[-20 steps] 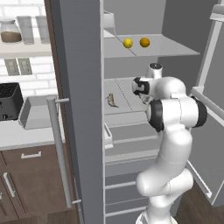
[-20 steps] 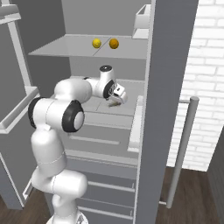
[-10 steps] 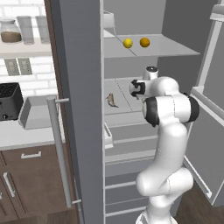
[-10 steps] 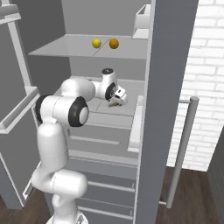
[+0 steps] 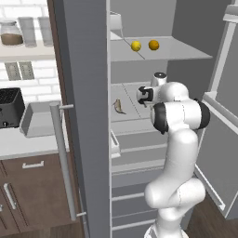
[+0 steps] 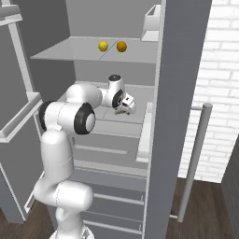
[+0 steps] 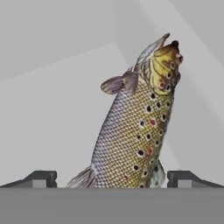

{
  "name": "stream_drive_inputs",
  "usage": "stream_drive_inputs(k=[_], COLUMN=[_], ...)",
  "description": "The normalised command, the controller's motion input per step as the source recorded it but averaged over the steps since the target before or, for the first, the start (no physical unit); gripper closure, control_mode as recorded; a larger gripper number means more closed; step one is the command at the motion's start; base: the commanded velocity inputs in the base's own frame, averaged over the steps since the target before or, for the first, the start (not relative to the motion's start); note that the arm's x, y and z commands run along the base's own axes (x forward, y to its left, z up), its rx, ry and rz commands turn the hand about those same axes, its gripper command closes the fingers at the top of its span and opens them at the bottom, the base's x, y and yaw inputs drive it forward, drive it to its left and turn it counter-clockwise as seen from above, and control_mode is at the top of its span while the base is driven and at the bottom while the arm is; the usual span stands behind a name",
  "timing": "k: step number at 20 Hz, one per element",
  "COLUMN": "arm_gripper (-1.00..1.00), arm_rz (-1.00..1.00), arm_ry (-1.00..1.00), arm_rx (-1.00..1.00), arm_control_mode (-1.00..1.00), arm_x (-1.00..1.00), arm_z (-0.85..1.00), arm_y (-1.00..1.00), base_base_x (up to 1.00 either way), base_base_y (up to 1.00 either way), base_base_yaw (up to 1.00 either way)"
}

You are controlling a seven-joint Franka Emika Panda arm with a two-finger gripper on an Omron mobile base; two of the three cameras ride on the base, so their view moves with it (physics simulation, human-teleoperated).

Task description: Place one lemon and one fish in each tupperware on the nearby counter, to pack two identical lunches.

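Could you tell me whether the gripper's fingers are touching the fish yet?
Apart. In the hand view the fish lies between the two fingertips, with pale shelf visible between each tip and its body; the gripper is open.

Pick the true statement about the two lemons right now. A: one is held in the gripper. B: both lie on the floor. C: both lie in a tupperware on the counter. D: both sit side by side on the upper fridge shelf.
D: the yellow lemon and the orange-yellow lemon rest beside each other on the upper shelf, above the open gripper.
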Motion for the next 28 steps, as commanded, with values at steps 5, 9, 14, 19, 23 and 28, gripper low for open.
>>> stream_drive_inputs(k=[5,9,14,19,23,28], arm_gripper=[1.00,1.00,1.00,1.00,1.00,1.00], arm_rz=[0.00,0.00,0.00,0.04,0.14,0.22], arm_ry=[0.01,0.00,-0.04,-0.06,0.00,0.20], arm_rx=[0.00,0.00,0.01,0.03,0.00,-0.03], arm_control_mode=[-1.00,-1.00,-1.00,-1.00,-1.00,-1.00], arm_x=[0.00,0.00,-0.79,-1.00,-0.89,-0.88], arm_z=[-0.01,0.00,0.00,0.09,0.84,0.99], arm_y=[0.00,0.00,-0.06,-0.04,-0.01,0.15], base_base_x=[0.00,0.00,0.00,0.00,0.00,0.00], base_base_y=[0.00,0.00,0.00,0.00,0.00,0.00], base_base_yaw=[0.00,0.00,0.00,0.00,0.00,0.00])
